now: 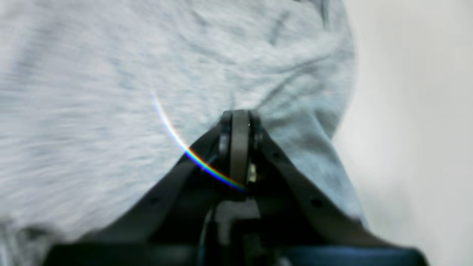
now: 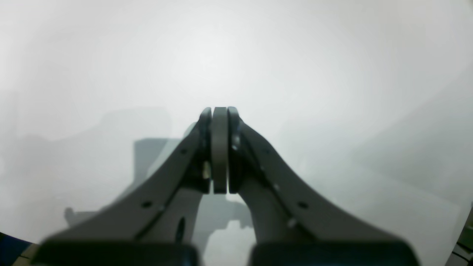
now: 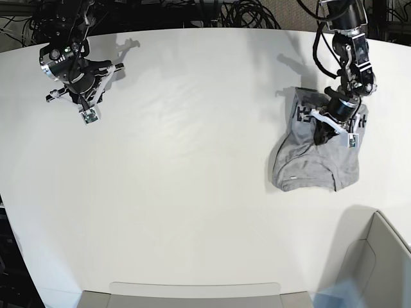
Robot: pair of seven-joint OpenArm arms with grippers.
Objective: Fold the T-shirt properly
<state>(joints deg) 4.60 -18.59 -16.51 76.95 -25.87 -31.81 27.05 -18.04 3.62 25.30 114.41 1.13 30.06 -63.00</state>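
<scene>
Heather-grey T-shirt [image 3: 314, 168], folded into a compact, roughly rectangular packet on the white worktop [image 3: 192, 160], far right side in base view. Plain grey side mostly up; black block lettering shows at upper edges. Rounded lower edge, creases throughout. Wrist view: soft wrinkled cloth, blurred.

So the table [image 3: 192, 160] in front of me is basically one big white surface with a curved far edge, pretty evenly lit, bright enough that soft grey shadows fall across the top part. Behind that far edge it's dark, with a mess of black cables [image 3: 244, 13] bunched up along the back. Down at the near edge there's a pale grey panel [image 3: 192, 294], and a light grey box corner [image 3: 379, 256] pokes in at the bottom right.
</scene>
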